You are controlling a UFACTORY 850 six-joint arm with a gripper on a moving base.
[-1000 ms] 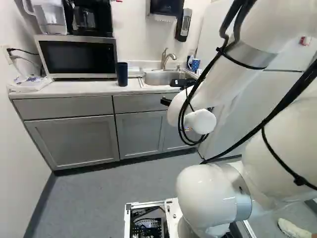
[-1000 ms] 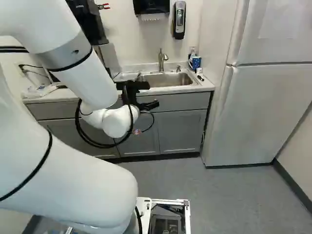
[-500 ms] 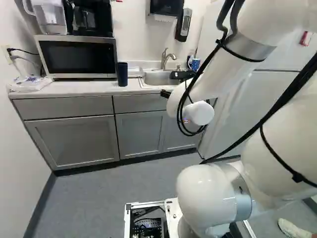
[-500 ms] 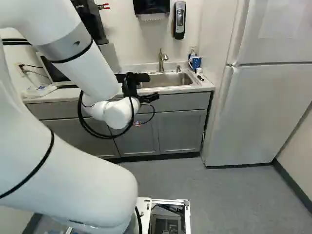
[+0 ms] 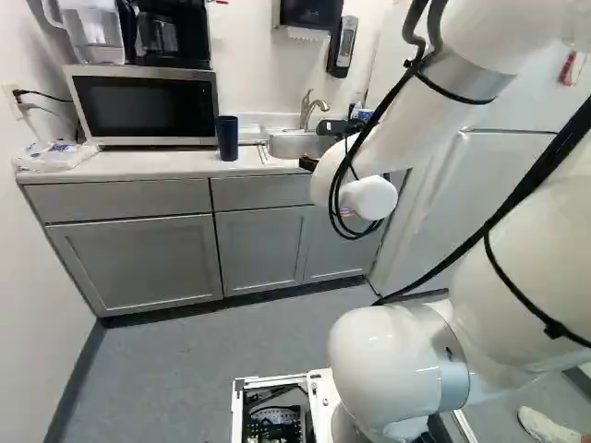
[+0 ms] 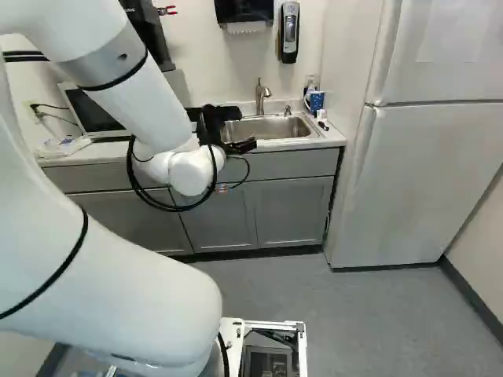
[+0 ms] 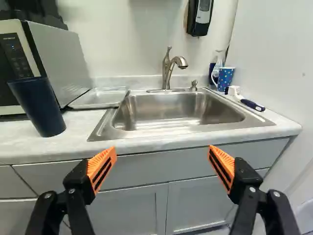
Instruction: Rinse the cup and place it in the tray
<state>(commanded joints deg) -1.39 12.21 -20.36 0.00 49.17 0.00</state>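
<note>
Standing on the white surface (image 5: 120, 164), a tall dark blue cup (image 5: 227, 137), ahead and left of the black claw (image 6: 242, 147), fingers wide apart, a shallow silvery tray (image 7: 100, 96) nearby.

The arm (image 5: 531, 268) is glossy white, built of thick rounded tubes and bulbous joints, with a smooth round cap (image 5: 369, 197) near the wrist. A satin grey collar (image 6: 115, 63) bears a small dark round mark; another grey collar (image 5: 453, 371) rings a lower joint. Black cables (image 5: 489, 228) run along the outside—looped near the wrist and strapped with thin black bands (image 6: 124, 78). A small red-and-blue connector (image 6: 222, 188) sits on one cable. The gripper (image 6: 242, 129) is black, its linkages dotted with silvery screws (image 7: 276, 194)—its orange pads (image 7: 108, 158) are finely ridged, with black slots. The base has a pale metal frame (image 5: 268, 380).
</note>
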